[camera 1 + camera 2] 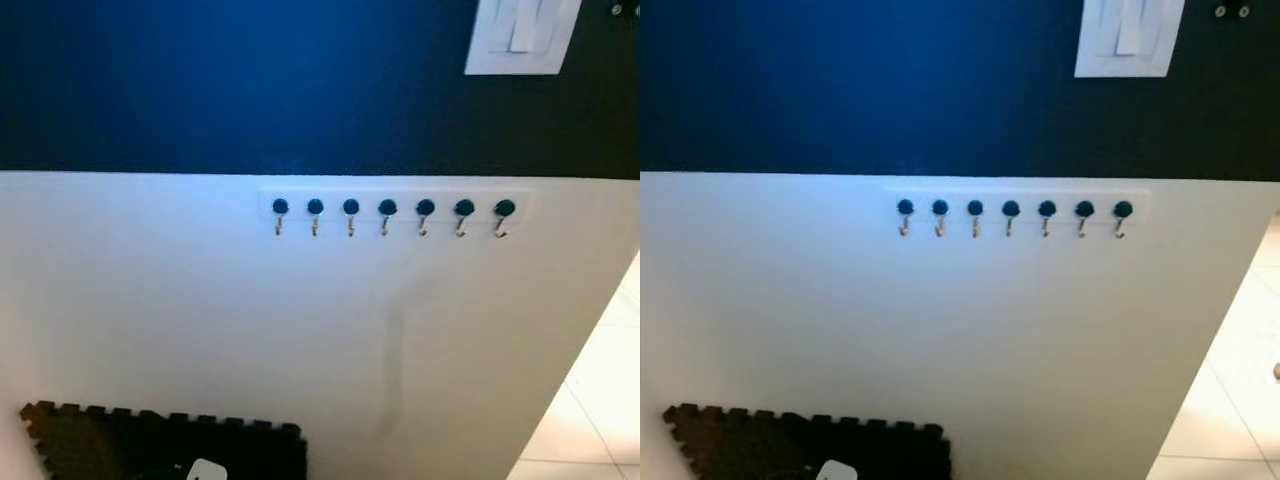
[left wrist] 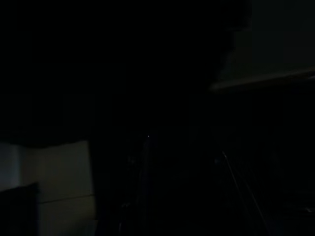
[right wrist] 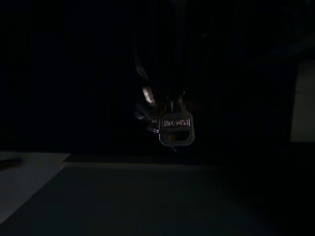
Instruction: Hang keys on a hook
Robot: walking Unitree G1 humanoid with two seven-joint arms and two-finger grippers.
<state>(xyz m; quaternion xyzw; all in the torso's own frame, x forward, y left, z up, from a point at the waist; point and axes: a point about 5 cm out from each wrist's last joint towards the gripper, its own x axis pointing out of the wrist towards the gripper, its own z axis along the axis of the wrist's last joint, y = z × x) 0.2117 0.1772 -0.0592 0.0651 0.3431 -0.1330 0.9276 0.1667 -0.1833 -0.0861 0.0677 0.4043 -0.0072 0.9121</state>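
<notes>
The right hand (image 3: 170, 105) pinches the dim keys (image 3: 176, 129) hanging below it, and, raised blind, they could miss the small hooks (image 1: 387, 228) along the rack's (image 1: 395, 197) lower edge.

In the dim right wrist view, the right gripper (image 3: 170, 105) reads as dark black finger shapes, details lost in shadow.
</notes>
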